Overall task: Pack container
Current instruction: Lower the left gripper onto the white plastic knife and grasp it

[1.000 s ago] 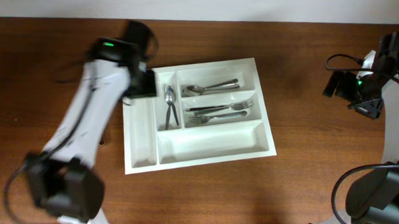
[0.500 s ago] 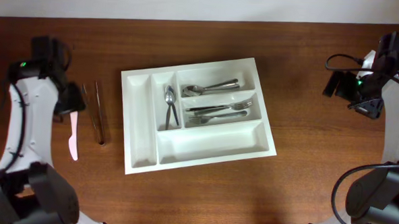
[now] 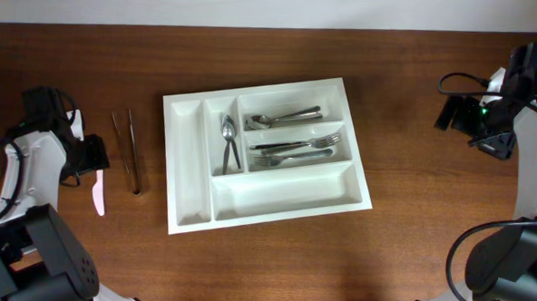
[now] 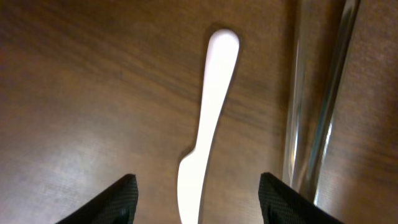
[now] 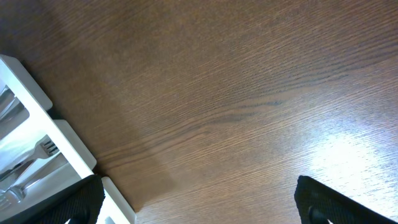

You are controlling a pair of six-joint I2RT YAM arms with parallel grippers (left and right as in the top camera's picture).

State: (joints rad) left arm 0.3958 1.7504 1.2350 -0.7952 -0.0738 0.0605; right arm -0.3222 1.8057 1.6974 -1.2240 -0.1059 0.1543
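The white cutlery tray point(image 3: 285, 193) lies at the table's middle. It holds teaspoons point(image 3: 229, 141) in one narrow compartment, spoons point(image 3: 284, 117) and forks point(image 3: 296, 152) in two long ones. A white plastic knife point(image 3: 98, 190) lies on the table far left, with metal tongs point(image 3: 129, 151) beside it. My left gripper point(image 3: 93, 164) is open and empty right above the knife; in the left wrist view the knife point(image 4: 208, 106) runs between the open fingers point(image 4: 199, 202), and the tongs point(image 4: 317, 112) are to the right. My right gripper point(image 3: 490, 140) is open and empty, right of the tray.
The right wrist view shows the tray's corner point(image 5: 68, 152), with fork tips point(image 5: 40, 149) in it, and bare wood between my right gripper's fingers point(image 5: 199, 199). The tray's leftmost narrow compartment point(image 3: 184, 165) holds nothing. The wall edge runs along the table's far side.
My left arm has swung from the tray's far-left corner out to the far left and come down over the white knife. The right arm has not moved.
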